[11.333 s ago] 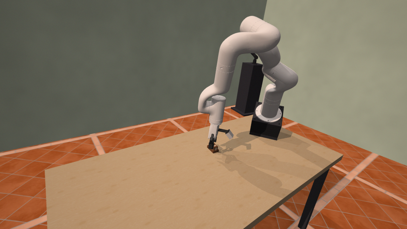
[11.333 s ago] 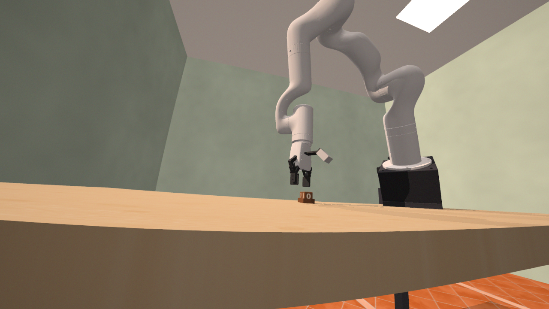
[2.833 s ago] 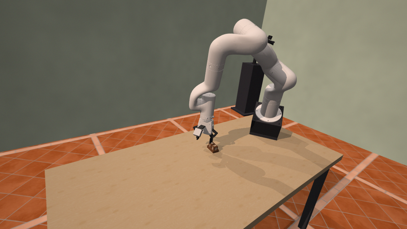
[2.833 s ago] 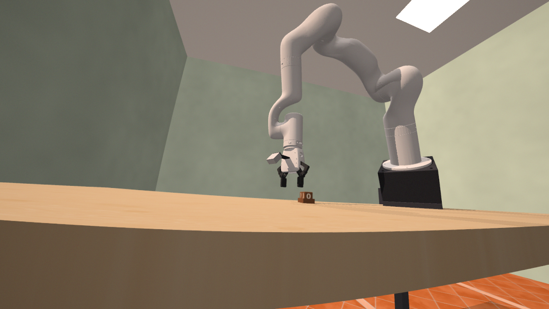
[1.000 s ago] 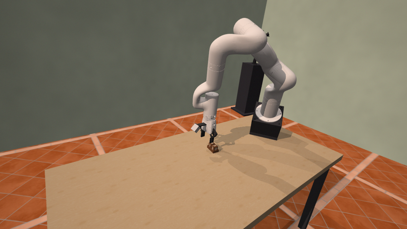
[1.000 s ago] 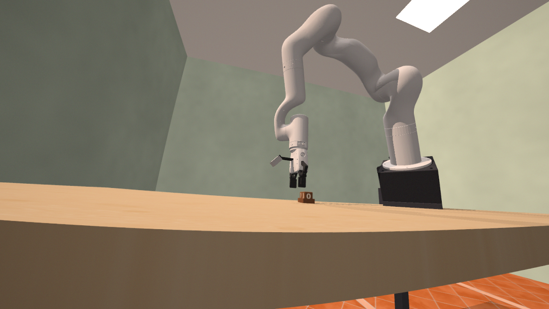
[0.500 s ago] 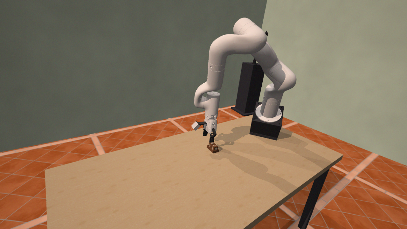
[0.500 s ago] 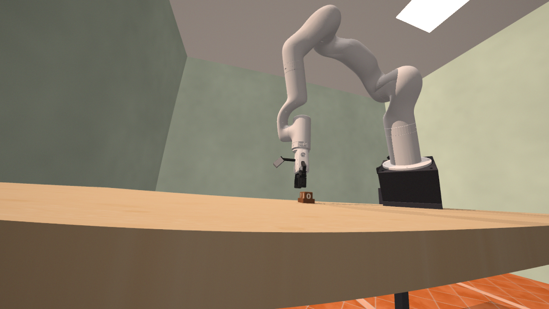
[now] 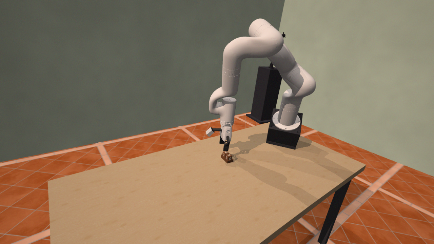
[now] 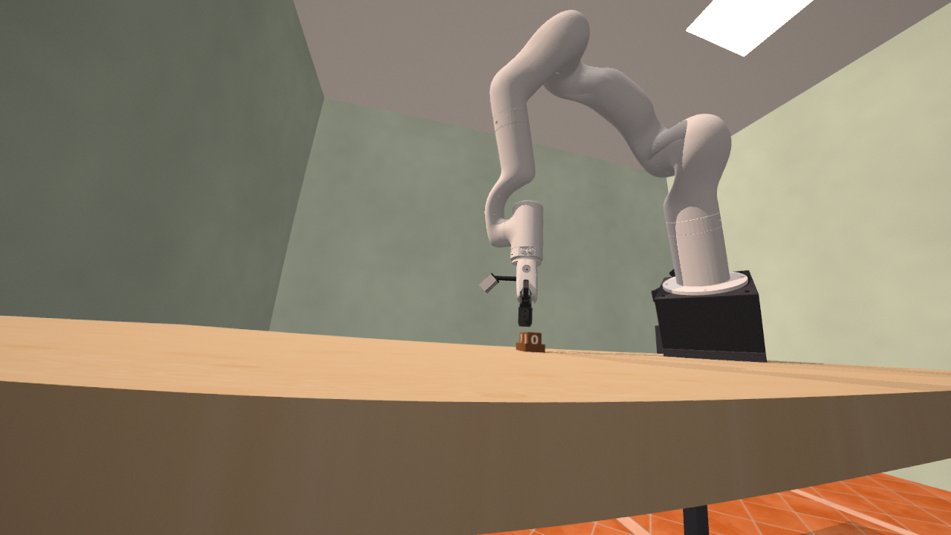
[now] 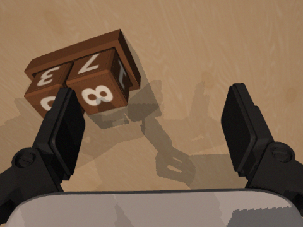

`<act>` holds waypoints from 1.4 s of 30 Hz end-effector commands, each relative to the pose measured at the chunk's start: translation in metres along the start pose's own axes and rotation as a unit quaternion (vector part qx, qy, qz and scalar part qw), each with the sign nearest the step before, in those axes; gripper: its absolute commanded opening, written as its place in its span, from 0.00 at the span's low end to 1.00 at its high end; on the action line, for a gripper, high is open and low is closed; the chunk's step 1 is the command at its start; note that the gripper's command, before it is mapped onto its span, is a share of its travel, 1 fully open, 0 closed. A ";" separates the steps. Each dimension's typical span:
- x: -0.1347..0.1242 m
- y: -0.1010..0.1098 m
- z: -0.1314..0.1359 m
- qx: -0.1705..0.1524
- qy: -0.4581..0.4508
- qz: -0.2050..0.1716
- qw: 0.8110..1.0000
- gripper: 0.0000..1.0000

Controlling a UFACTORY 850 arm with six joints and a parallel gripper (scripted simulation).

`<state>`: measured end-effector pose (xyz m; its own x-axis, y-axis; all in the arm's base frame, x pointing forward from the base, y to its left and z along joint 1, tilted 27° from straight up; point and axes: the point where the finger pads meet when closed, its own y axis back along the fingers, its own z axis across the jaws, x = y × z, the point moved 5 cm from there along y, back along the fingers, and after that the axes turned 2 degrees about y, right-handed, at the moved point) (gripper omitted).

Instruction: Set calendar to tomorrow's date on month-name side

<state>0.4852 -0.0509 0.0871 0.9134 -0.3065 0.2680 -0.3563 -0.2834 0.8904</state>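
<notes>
Hanging spread wide, end effector (image 11: 153, 130) sits above cubes (image 11: 98, 82) with tray (image 11: 122, 48).

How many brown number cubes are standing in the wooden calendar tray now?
2. One brown cube, topped 7, stands in the brown tray; the other, topped 3, is beside it in the tray, partly hidden by a finger.
</notes>
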 end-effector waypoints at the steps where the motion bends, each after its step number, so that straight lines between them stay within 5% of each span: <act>1: -0.008 0.000 0.006 0.001 -0.060 -0.003 0.998 1.00; 23: -0.029 0.001 0.019 0.000 -0.200 -0.003 0.980 1.00; 32: -0.035 0.001 0.022 0.000 -0.316 -0.003 0.949 1.00; 42: -0.044 0.001 0.028 0.000 -0.316 -0.003 0.949 1.00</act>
<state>0.4398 -0.0624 0.0657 0.6191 -0.7852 -0.0081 -0.3508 -0.2858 0.8918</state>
